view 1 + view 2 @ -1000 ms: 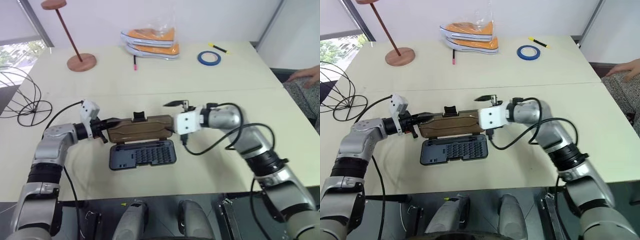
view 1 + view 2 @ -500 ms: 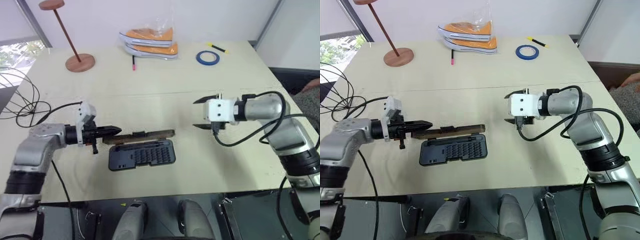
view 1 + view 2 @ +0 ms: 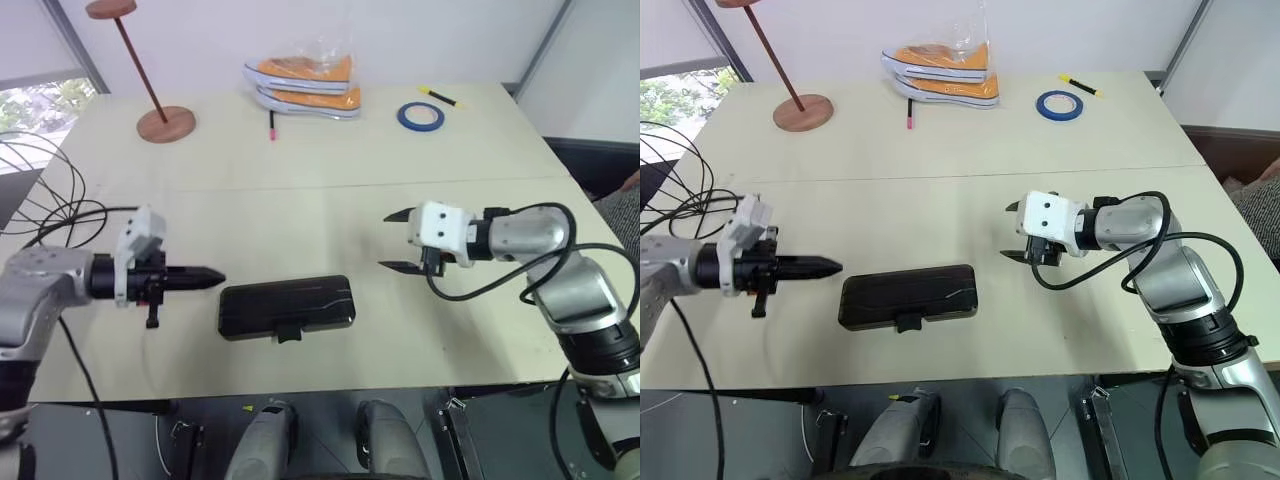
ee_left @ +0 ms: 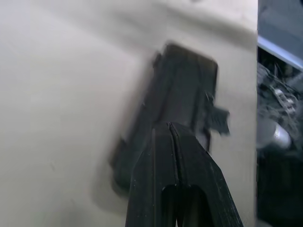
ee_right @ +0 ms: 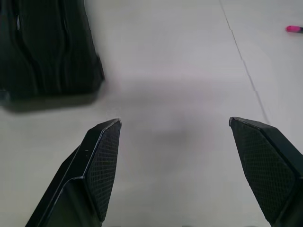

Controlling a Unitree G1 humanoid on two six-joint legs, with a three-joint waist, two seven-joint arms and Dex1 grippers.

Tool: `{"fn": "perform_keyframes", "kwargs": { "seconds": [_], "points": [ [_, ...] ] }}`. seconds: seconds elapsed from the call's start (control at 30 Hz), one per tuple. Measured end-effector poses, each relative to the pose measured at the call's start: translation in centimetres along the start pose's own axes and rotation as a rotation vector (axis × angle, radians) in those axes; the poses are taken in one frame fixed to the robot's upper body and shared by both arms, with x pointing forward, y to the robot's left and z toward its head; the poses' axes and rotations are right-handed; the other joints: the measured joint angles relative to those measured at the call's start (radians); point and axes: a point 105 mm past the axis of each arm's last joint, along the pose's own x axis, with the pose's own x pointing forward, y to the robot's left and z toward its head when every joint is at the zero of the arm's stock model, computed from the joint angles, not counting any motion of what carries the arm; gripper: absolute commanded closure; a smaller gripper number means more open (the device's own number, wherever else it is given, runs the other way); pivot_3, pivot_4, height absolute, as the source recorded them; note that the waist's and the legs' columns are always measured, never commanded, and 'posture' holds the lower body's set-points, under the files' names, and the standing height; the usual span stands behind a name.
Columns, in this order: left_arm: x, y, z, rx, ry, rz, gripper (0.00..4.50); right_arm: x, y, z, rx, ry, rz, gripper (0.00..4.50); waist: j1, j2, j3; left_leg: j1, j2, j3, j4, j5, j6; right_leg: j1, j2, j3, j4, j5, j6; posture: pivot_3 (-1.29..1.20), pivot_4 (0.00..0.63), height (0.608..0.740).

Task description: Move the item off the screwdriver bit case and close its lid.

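Both claws are hanging clear of the work: the left gripper (image 3: 205, 278) is pinched tight on nothing, pointing at the screwdriver bit case (image 3: 287, 307) from just beside it, while the right gripper (image 3: 397, 240) is gaping wide and empty, a little apart on the other side. Its lid (image 3: 908, 293) is lying flat over the base, looking closed. The wire globe (image 3: 35, 185) is sitting well off at the table's left edge, so little seems left to do
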Motion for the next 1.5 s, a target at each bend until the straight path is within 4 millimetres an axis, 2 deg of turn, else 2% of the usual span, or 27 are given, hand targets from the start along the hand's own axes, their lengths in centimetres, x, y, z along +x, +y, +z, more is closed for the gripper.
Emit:
{"fn": "perform_keyframes", "kwargs": {
  "seconds": [0.07,0.17,0.23,0.33,0.37,0.53,0.67,0.73,0.97,1.07,1.23,1.5],
  "points": [
    [1.1,0.8,1.2,0.016,-0.044,-0.011,4.50,0.2,-0.2,-0.4,0.147,-0.005,-0.020,0.70,0.000,0.000,0.000,0.000,-0.001,0.000,0.000,0.000,0.000,0.000,0.000,0.000,0.000,0.000,0.000,0.00,0.150,0.740],
    [3.1,1.2,2.3,0.039,-0.072,-0.058,4.50,0.5,0.7,0.5,0.363,-0.066,0.030,1.51,-0.001,0.000,0.000,0.000,-0.001,0.000,0.000,0.000,0.000,0.000,0.000,0.000,0.000,0.000,0.000,0.00,0.150,0.740],
    [4.5,1.6,2.6,0.054,-0.073,-0.085,4.50,0.2,1.8,1.2,0.455,-0.082,0.090,2.53,-0.001,0.000,0.000,0.000,-0.001,0.000,0.000,0.000,0.000,0.000,0.000,0.000,0.000,0.000,0.000,0.00,0.150,0.740],
    [6.4,2.5,3.1,0.077,-0.067,-0.117,4.50,-0.2,4.3,2.8,0.496,-0.100,0.214,4.14,-0.001,0.000,0.000,0.000,-0.002,0.001,0.001,0.000,0.001,0.000,0.001,0.000,0.000,0.000,0.000,0.00,0.150,0.740],
    [6.9,2.9,3.1,0.084,-0.058,-0.123,4.50,-0.3,5.2,3.1,0.523,-0.100,0.259,4.45,-0.002,0.000,0.000,0.000,-0.002,0.001,0.001,0.000,0.001,0.000,0.001,0.000,0.000,0.000,0.000,0.00,0.150,0.740],
    [9.1,4.8,1.8,0.081,0.003,-0.129,4.50,-0.4,8.9,6.1,0.618,-0.159,0.490,4.45,-0.004,-0.001,0.000,0.000,-0.001,0.001,0.001,0.000,0.001,0.000,0.001,0.000,0.001,0.000,0.000,0.00,0.150,0.740],
    [10.4,6.2,1.4,0.085,0.041,-0.114,4.50,0.0,10.6,8.6,0.699,-0.215,0.649,4.45,-0.002,-0.001,0.000,0.000,-0.002,0.001,0.002,0.000,0.001,0.000,0.001,-0.001,0.001,0.001,0.001,0.00,0.150,0.740],
    [11.0,6.5,1.3,0.095,0.060,-0.121,4.50,0.8,11.3,9.1,0.746,-0.204,0.696,4.45,-0.002,-0.002,0.000,0.000,-0.002,0.001,0.002,0.000,0.001,0.000,0.001,-0.001,0.001,0.001,0.001,0.00,0.150,0.740],
    [12.5,6.2,-0.3,0.106,0.114,-0.173,4.50,6.5,11.5,8.5,1.001,-0.122,0.620,4.45,-0.009,-0.002,0.000,-0.002,-0.002,0.001,0.002,0.000,0.001,-0.005,0.001,0.001,0.005,0.002,0.001,0.00,0.150,0.740],
    [12.9,5.8,-0.5,0.148,0.134,-0.207,4.50,8.1,12.3,7.5,1.074,-0.050,0.555,4.45,-0.008,-0.002,0.000,-0.006,-0.003,0.002,0.003,0.000,0.001,-0.010,0.001,0.002,0.008,0.002,0.001,0.00,0.150,0.740],
    [12.9,5.3,-1.9,0.149,0.166,-0.231,4.50,8.2,13.0,6.9,1.112,-0.024,0.528,4.45,-0.008,-0.002,-0.001,-0.008,-0.003,0.002,0.005,0.000,0.001,-0.012,0.000,0.002,0.010,0.002,0.001,0.00,0.150,0.740],
    [13.3,4.8,-1.6,0.196,0.170,-0.257,4.50,8.1,14.9,6.1,1.186,0.046,0.570,4.45,-0.012,-0.002,-0.001,-0.007,-0.003,0.002,0.006,0.000,0.001,-0.012,0.001,0.002,0.012,0.002,0.001,0.00,0.150,0.740]
  ]
}}
